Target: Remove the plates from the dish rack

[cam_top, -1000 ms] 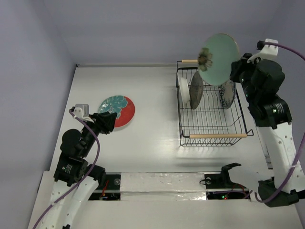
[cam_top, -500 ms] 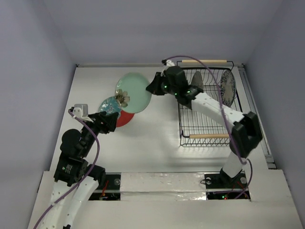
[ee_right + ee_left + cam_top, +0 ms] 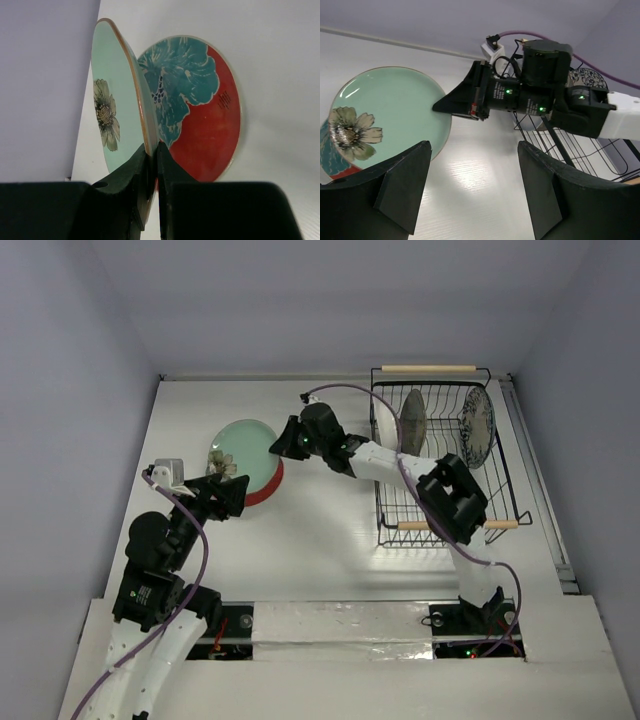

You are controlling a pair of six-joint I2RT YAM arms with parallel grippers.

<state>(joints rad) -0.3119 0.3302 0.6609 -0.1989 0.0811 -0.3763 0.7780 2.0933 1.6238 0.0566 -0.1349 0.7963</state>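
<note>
My right gripper (image 3: 280,445) is shut on the rim of the teal-green plate (image 3: 243,448), which has a flower on it. It holds the plate tilted just above the teal-and-red plate (image 3: 266,490) lying on the table at the left. In the right wrist view the fingers (image 3: 154,160) pinch the green plate's (image 3: 112,115) edge, with the red plate (image 3: 200,120) behind. The dish rack (image 3: 440,510) at the right holds a white plate (image 3: 383,425), a speckled plate (image 3: 412,420) and a blue floral plate (image 3: 478,427), all upright. My left gripper (image 3: 475,190) is open and empty beside the stack.
The left gripper (image 3: 225,490) hovers at the near edge of the two plates, close to the green plate (image 3: 390,110). The right arm stretches across the table from the rack (image 3: 560,145). Grey walls close the table at back and both sides.
The right arm swung the teal-green plate from above the rack leftwards and lowered it over the teal-and-red plate. The left arm stayed still.
</note>
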